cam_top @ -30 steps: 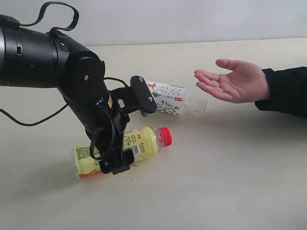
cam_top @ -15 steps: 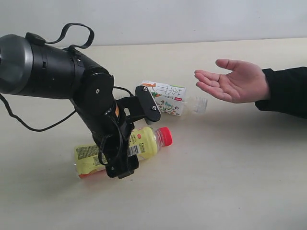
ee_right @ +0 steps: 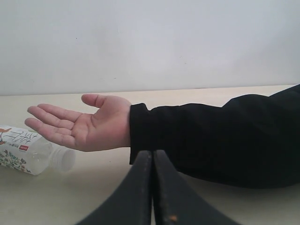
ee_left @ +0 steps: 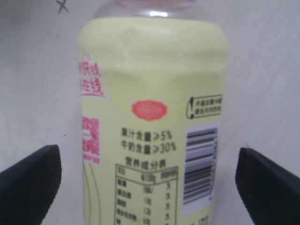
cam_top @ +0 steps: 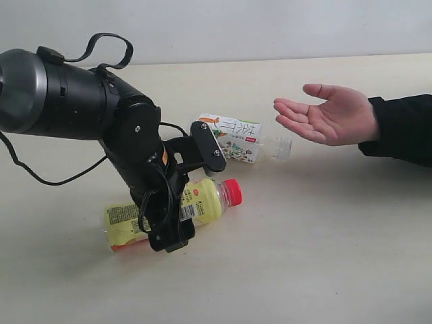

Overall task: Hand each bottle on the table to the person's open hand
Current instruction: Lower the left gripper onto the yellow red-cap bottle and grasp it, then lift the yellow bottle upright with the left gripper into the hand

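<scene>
A yellow-labelled bottle (cam_top: 208,200) with a red cap lies on its side on the beige table (cam_top: 324,236). My left gripper (cam_top: 198,202) is open and straddles its middle, one finger on each side. In the left wrist view the bottle (ee_left: 152,117) fills the space between the fingers of the left gripper (ee_left: 150,187), with narrow gaps on both sides. Behind it a clear bottle (cam_top: 236,138) with a white fruit label lies on its side. The person's open hand (cam_top: 331,115) waits palm up at the right. My right gripper (ee_right: 152,157) is shut and empty, well away from the hand (ee_right: 89,126).
The person's black sleeve (cam_top: 401,128) reaches in from the right edge, and in the right wrist view the sleeve (ee_right: 211,140) stretches beyond my fingers. The clear bottle (ee_right: 21,152) lies under the fingertips of the hand. A black cable (cam_top: 47,177) trails off the left arm.
The left arm shifted a little to the right and settled lower over the yellow bottle, then stopped. The hand and both bottles have not moved.
</scene>
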